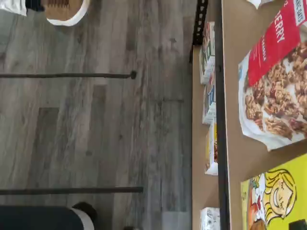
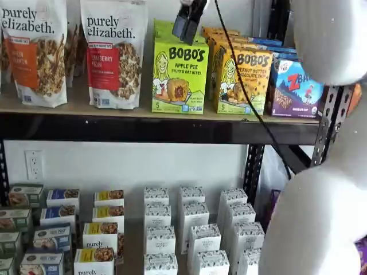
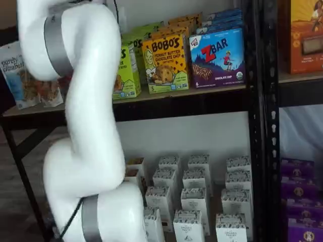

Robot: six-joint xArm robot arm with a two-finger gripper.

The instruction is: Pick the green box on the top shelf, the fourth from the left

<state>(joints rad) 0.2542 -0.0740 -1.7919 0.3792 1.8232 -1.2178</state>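
In the wrist view, the green box is caught at the frame's edge with its cartoon girl showing, beside a red-labelled granola bag on the tan board of the top shelf; grey floor is seen beyond the shelf's front beam, and no fingers are seen here. In a shelf view, the gripper is seen hanging from the frame's top, its black fingers hovering just above and in front of the green box, nothing held; they are viewed side-on, so no gap can be made out, though they are judged to stand spread wide. The yellow-orange Bobo's box is found just to one side of the fingers, the cranberry pouch to the other. In the other shelf view, the fingers are hidden by the white arm, and only a strip of the green box is shown. Trouble could come from a slightly off descent: the neighbouring carton could be clipped, or the box tipped backward by a finger landing on its top.
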